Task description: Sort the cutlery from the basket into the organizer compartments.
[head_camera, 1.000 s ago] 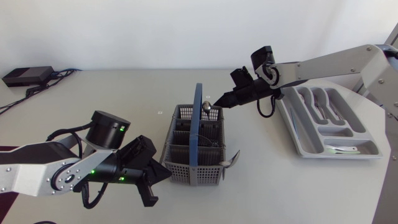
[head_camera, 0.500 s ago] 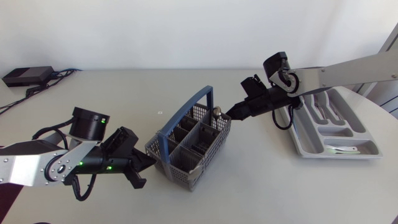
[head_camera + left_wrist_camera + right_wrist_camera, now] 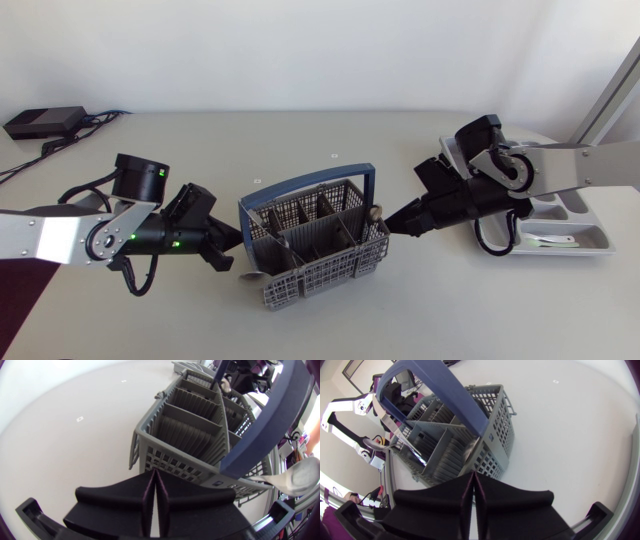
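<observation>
The pale table (image 3: pixel 300 130) is crossed from both sides by the arms: the left arm (image 3: pixel 60 240) is entered from 9 o'clock and the right arm (image 3: pixel 580 165) from 3 o'clock.

The grey cutlery basket (image 3: pixel 330 275) is set at the table's centre, skewed, with its blue handle (image 3: pixel 300 188) standing upright over it. The grey organizer (image 3: pixel 598 232) is seen at 3 o'clock from the basket, well apart from it and partly hidden by the right arm; some cutlery is lying in its compartments.

The left gripper (image 3: pixel 230 252) is placed at the basket's 9 o'clock side. In the left wrist view its fingers (image 3: pixel 135 495) are pressed together with nothing between them, and the basket's mesh wall (image 3: pixel 175 457) lies just ahead of the tips.

The right gripper (image 3: pixel 395 222) is placed at the basket's 3 o'clock side. Its fingers (image 3: pixel 450 495) are likewise closed on each other, empty, with the basket wall (image 3: pixel 492 445) just ahead.

A spoon (image 3: pixel 254 274) is seen poking out at the basket's 8 o'clock corner, beside the left gripper and outside its jaws. A rounded metal utensil end (image 3: pixel 375 212) is seen at the 3 o'clock rim, just beside the right gripper's tips and not held.
</observation>
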